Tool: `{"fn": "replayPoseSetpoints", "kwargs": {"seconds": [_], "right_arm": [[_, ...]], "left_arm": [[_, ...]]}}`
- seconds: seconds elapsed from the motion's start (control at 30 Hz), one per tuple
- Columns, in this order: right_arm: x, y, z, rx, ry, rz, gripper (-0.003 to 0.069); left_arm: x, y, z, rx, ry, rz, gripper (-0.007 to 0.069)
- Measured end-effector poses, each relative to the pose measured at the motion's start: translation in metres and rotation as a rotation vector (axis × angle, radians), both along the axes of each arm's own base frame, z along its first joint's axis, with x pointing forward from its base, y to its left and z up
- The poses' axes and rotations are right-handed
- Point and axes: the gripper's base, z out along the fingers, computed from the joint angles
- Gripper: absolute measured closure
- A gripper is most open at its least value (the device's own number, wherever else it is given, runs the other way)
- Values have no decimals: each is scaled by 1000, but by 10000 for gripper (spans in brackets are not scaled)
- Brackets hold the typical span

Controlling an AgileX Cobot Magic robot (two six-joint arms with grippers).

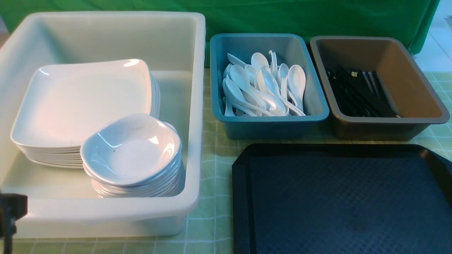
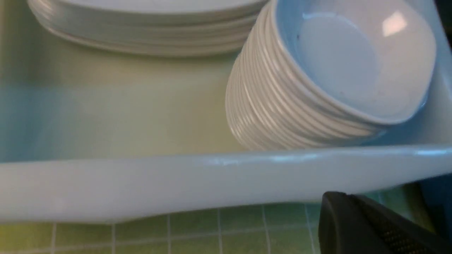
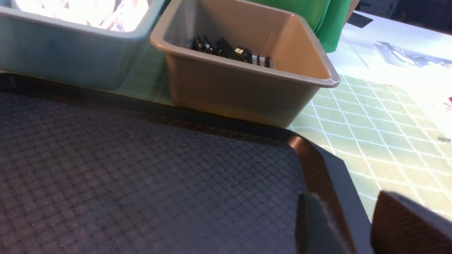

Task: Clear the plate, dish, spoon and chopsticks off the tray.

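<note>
Black diamond-textured tray, white tub, blue tub, brown tub, green checked cloth.

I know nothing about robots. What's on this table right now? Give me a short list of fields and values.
tray: black, textured, nothing on it in the parts seen
white tub: holds a stack of plates and a stack of small dishes
blue tub: pile of white spoons
brown tub: black chopsticks
left fingers: near the white tub, holding nothing visible
right fingers: apart, over the tray's corner, empty
</note>
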Motion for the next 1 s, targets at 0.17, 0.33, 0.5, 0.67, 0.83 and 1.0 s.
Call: {"fn": "replayPoseSetpoints", "kwargs": {"seconds": [0.17, 0.33, 0.5, 0.67, 0.83, 1.0], "right_arm": [[0, 0, 0, 0, 0, 0, 424], [0, 0, 0, 0, 0, 0, 424], [0, 0, 0, 0, 0, 0, 421], [0, 0, 0, 0, 0, 0, 420], [0, 0, 0, 0, 0, 0, 419], [0, 0, 0, 0, 0, 0, 419]], "left_arm": [[-32, -11, -3, 44, -246, 40, 633], [-58, -18, -2, 119, -381, 51, 629], [-64, -17, -1, 192, -423, 67, 625], [-57, -6, 4, 251, -561, 162, 626], [-46, 5, -12, 228, -632, 257, 626], [-41, 10, -51, 193, -609, 272, 626]]}}
